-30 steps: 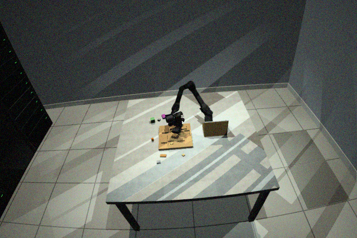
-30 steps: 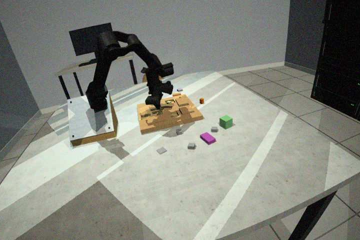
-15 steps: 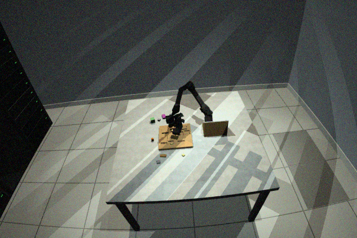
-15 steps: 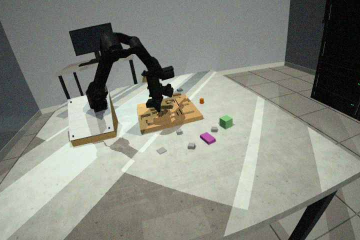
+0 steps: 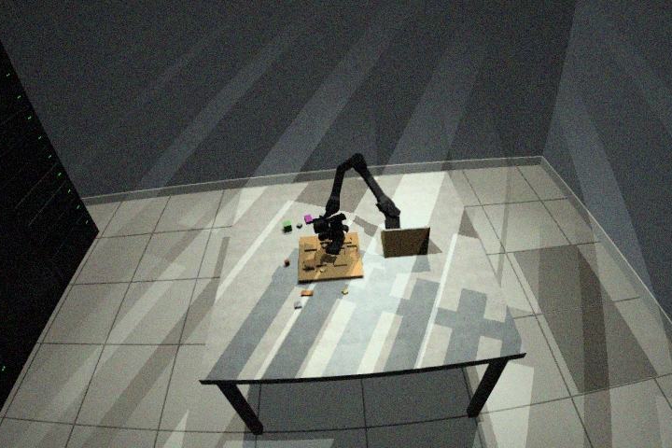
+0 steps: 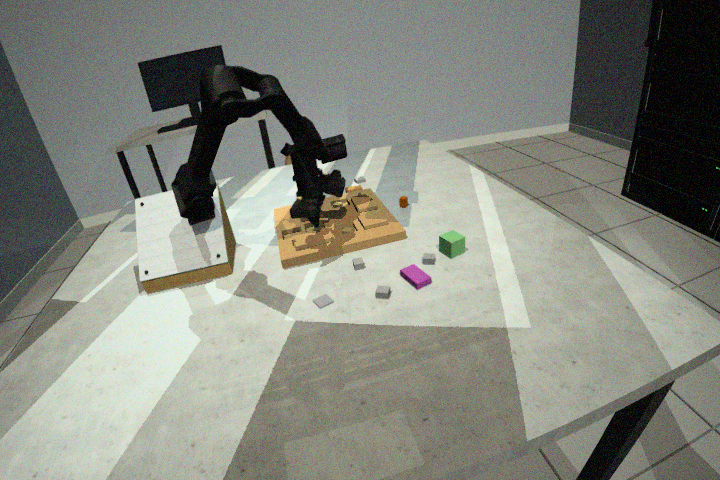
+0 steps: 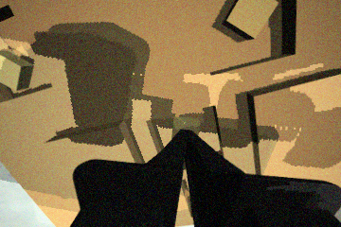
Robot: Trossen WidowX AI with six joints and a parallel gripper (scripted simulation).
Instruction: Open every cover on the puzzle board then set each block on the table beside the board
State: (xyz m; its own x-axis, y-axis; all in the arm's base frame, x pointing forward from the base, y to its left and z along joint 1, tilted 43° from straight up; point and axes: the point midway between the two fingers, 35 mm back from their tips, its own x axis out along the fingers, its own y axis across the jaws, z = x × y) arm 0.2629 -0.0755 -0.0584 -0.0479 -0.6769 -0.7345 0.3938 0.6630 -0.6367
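The wooden puzzle board point(image 5: 349, 271) point(image 6: 393, 230) point(image 7: 178, 33) lies flat on the table. My gripper point(image 5: 333, 252) point(image 6: 316, 224) point(image 7: 185, 134) is shut and empty, fingertips low over the board. In the wrist view one pale yellow block point(image 7: 254, 18) shows in an uncovered well at the top, and another block point(image 7: 7, 70) at the left. A shaded greenish block point(image 7: 188, 123) shows just beyond the fingertips; the fingers partly hide its well. Whether the tips touch the board or a cover I cannot tell. A small yellow block point(image 5: 344, 291) rests on the table clear of the board.
A green cube point(image 5: 287, 226) point(image 6: 452, 243), a magenta block point(image 5: 308, 218) point(image 6: 415, 276), an orange piece point(image 5: 287, 262) point(image 6: 403, 202), a flat orange piece point(image 5: 306, 293) and several grey pieces, one a flat tile point(image 6: 323, 301), lie around the board. A tilted panel point(image 5: 406, 243) point(image 6: 179, 243) stands by the arm's base.
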